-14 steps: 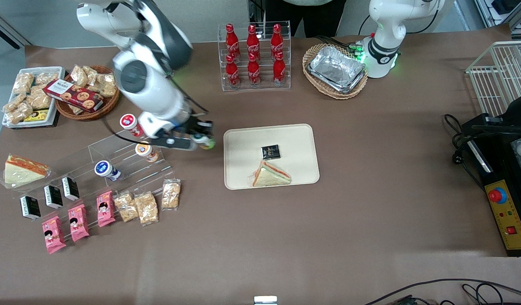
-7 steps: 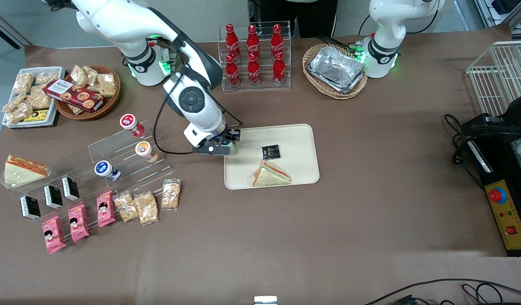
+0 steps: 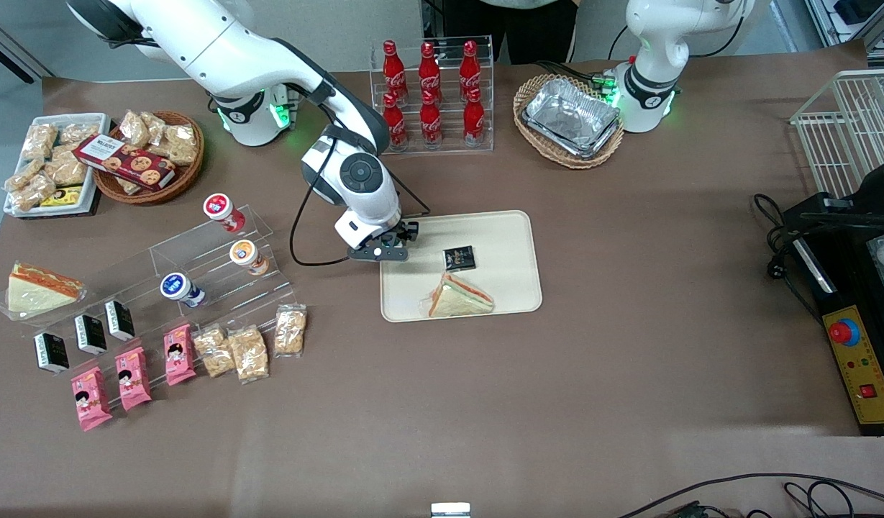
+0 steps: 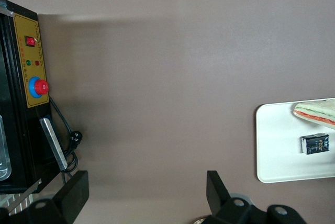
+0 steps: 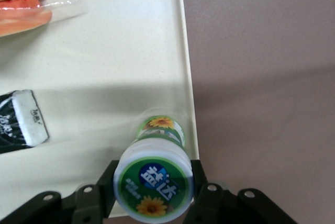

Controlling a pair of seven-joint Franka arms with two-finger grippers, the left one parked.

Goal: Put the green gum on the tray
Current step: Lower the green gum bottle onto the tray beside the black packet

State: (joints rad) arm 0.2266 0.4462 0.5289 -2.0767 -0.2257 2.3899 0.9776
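The green gum [image 5: 155, 181] is a canister with a green lid, a blue label and a sunflower print. My right gripper [image 5: 154, 182] is shut on it, one black finger on each side, and holds it upright. It hangs just inside the rim of the cream tray [image 5: 104, 67], at the edge toward the working arm's end. I cannot tell whether its base touches the tray. In the front view the gripper [image 3: 384, 252] covers the gum at the edge of the tray [image 3: 499, 237]. A wrapped sandwich [image 3: 459, 296] and a small black packet [image 3: 459, 257] lie on the tray.
A clear stepped stand [image 3: 197, 266] holds red-lidded [image 3: 219, 208], orange-lidded [image 3: 244, 254] and blue-lidded [image 3: 175, 286] canisters. A rack of cola bottles [image 3: 431, 93] and a wicker basket of foil trays [image 3: 570, 119] stand farther from the camera. Snack packets [image 3: 240, 349] lie nearer the camera.
My gripper has carried the green gum from beside the clear stand to the tray's edge, and the arm has swung that way with it.
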